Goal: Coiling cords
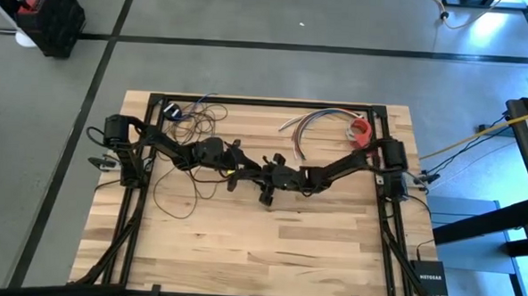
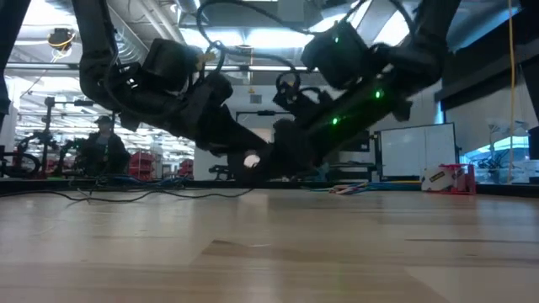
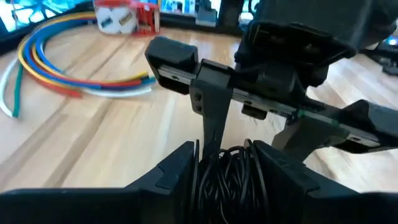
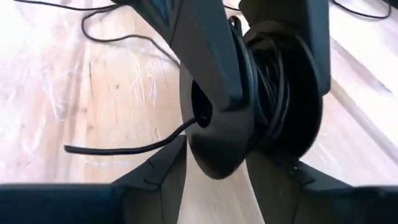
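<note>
High view first, from the left: the loose end of the cords [image 1: 181,176] trails in slack loops across the wooden counter [image 1: 259,255], up toward the far left corner, and well clear of the short bundle of coloured wires [image 1: 314,123] lying near the far edge. Both arms meet near the middle of the counter. The left claw [image 3: 227,163] holds a black spool of wound wire between its two fingers, which stand fairly narrow around the spool. Facing it, the right claw [image 4: 239,158] sits just in front of that coil with its fingers partly open on either side and, as far as I can tell, not pinching anything; one strand hangs out of the coil toward the counter. I judge this wire light, thin and floppy, with some spring in it, so the loops would likely fan out if let go. It looks smooth enough to slide through a loose pinch. The safest hold seems to be across the whole spool where the turns lie together, not on a single strand.
</note>
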You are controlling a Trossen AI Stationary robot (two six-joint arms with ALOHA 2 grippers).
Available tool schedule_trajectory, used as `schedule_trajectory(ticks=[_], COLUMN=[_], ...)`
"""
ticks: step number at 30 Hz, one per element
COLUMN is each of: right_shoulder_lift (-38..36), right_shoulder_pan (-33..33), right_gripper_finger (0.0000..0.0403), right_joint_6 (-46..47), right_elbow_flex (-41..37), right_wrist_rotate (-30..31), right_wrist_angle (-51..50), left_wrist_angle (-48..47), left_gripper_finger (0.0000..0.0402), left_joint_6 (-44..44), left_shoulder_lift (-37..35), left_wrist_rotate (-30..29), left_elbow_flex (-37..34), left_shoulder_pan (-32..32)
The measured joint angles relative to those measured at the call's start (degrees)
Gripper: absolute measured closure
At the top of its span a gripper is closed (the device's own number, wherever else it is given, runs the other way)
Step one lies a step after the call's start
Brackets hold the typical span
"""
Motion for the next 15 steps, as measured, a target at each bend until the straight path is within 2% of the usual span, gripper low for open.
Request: schedule_trajectory(ticks=[4,9,15], right_shoulder_lift=[-4.5,-11.4,-18.5], right_shoulder_pan=[0.0,0.0,0.0], right_gripper_finger=[0.0236,0.0237,0.0237], right_joint_6=[-1.5,-1.7,-1.8], right_elbow_flex=[0.0,0.2,0.1], right_wrist_rotate=[-1.8,1.1,1.3], right_wrist_angle=[-6.4,-18.2,-31.0], left_wrist_angle=[0.5,0.2,0.7], left_gripper_finger=[0.0265,0.0265,0.0265], left_joint_6=[-0.5,-0.6,-0.5], left_shoulder_lift=[-0.1,-0.1,-0.1], left_wrist_rotate=[0.1,0.0,0.0], left_elbow_flex=[0.1,0.0,0.0], left_shoulder_pan=[0.0,0.0,0.0])
